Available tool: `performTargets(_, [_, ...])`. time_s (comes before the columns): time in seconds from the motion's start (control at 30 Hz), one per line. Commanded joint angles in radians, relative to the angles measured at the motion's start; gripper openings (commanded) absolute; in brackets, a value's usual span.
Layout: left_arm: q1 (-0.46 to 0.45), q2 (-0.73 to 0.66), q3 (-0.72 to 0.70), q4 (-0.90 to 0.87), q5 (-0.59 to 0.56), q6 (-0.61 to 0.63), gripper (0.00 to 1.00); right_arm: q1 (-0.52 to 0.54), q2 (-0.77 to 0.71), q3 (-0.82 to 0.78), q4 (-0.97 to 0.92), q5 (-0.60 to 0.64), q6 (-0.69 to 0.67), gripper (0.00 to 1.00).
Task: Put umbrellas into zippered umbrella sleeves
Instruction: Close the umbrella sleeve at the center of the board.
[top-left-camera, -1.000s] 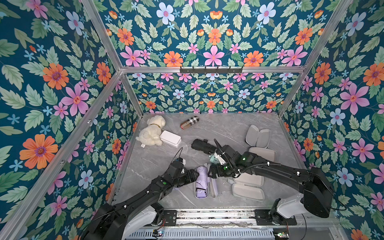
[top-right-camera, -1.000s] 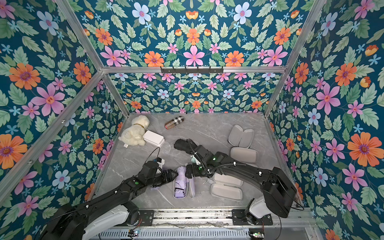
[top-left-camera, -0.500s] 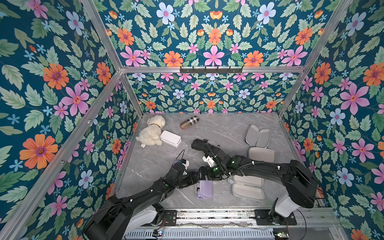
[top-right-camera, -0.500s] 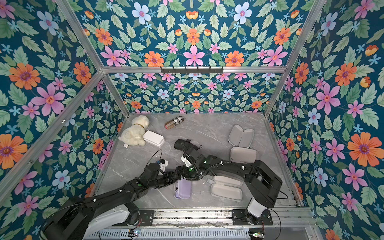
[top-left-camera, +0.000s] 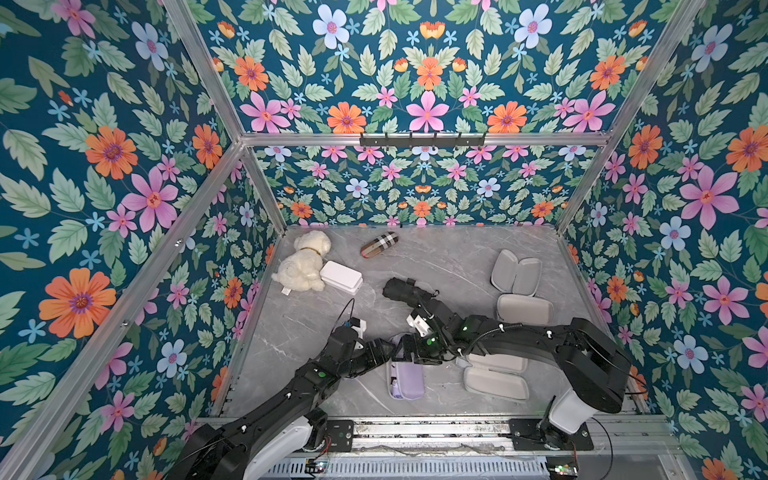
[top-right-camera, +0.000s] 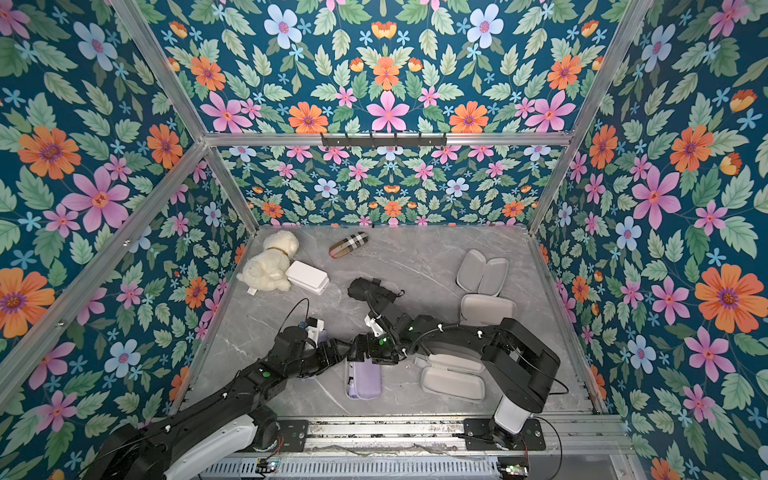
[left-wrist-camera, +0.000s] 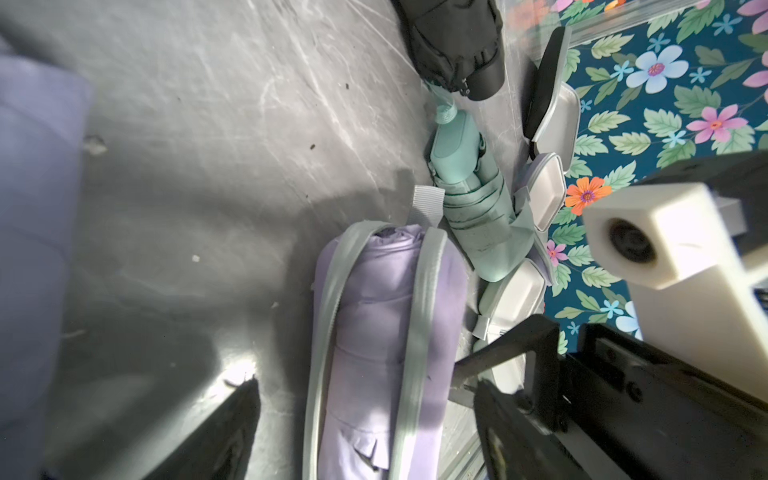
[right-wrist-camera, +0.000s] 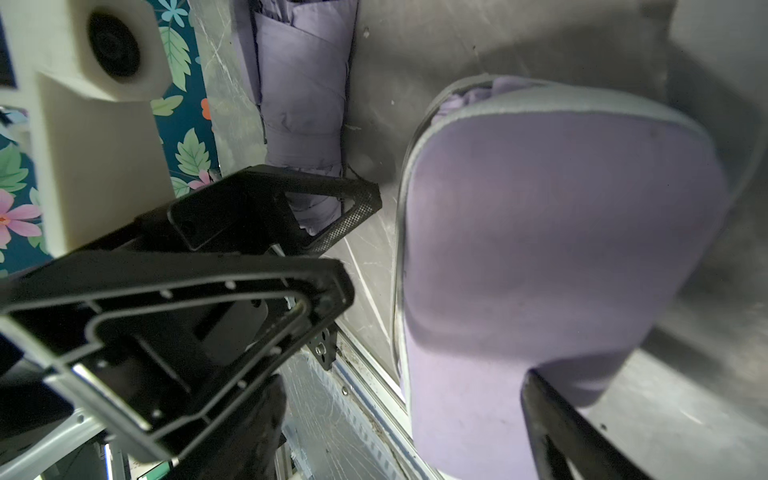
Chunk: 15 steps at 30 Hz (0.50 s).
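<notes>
A lavender sleeve (top-left-camera: 406, 380) lies near the table's front, its two halves folded nearly together. A lavender umbrella (left-wrist-camera: 374, 316) shows in the gap between its grey zip edges. My left gripper (left-wrist-camera: 370, 436) is open and straddles the sleeve's end, fingers clear of both sides. My right gripper (right-wrist-camera: 407, 436) is open too, one finger (right-wrist-camera: 561, 432) lying over the sleeve's lavender shell (right-wrist-camera: 561, 257). A second lavender umbrella (right-wrist-camera: 303, 104) lies beside the left gripper. The mint green umbrella (left-wrist-camera: 473, 199) and the black umbrella (top-left-camera: 405, 291) lie behind the sleeve.
Three open grey-lined sleeves lie on the right: (top-left-camera: 515, 274), (top-left-camera: 524, 309), (top-left-camera: 494, 378). A plush dog (top-left-camera: 303, 262), a white box (top-left-camera: 340, 276) and a tan plaid capsule (top-left-camera: 379, 245) sit at the back left. Both arms crowd the front centre.
The sleeve's upper half has been folded over the lavender umbrella, which lay exposed a second ago. My right gripper has moved left and down onto the sleeve.
</notes>
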Motion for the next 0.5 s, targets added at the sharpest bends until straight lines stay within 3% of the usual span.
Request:
performTargets(0.0, [-0.034, 0.049, -0.02, 0.077, 0.027, -0.013, 0.83, 0.001, 0.014, -0.005, 0.191, -0.041, 0.12, 0.86])
performTargets(0.2, [-0.045, 0.107, -0.001, 0.078, 0.026, 0.016, 0.8, -0.049, -0.068, -0.078, 0.281, -0.096, 0.178, 0.85])
performTargets(0.47, [-0.044, 0.102, -0.003, 0.07, 0.039, 0.02, 0.76, -0.126, -0.212, -0.237, 0.115, -0.024, 0.099, 0.7])
